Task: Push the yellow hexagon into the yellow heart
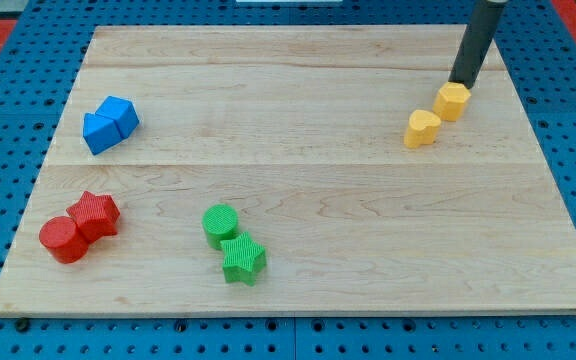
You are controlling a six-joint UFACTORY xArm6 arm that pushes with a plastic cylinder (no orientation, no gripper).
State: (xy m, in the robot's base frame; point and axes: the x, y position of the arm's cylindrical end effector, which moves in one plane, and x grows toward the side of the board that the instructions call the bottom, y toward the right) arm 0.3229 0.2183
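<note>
The yellow hexagon (451, 100) sits at the view's upper right on the wooden board (298, 170). The yellow heart (422, 128) lies just to its lower left, touching it or nearly so. My tip (461, 84) stands right at the hexagon's upper right side, on the side away from the heart. The dark rod rises from there out of the view's top.
Two blue blocks (110, 123) sit together at the upper left. A red star (95, 213) and a red cylinder (63, 239) sit at the lower left. A green cylinder (220, 224) and a green star (242, 259) sit at the lower middle.
</note>
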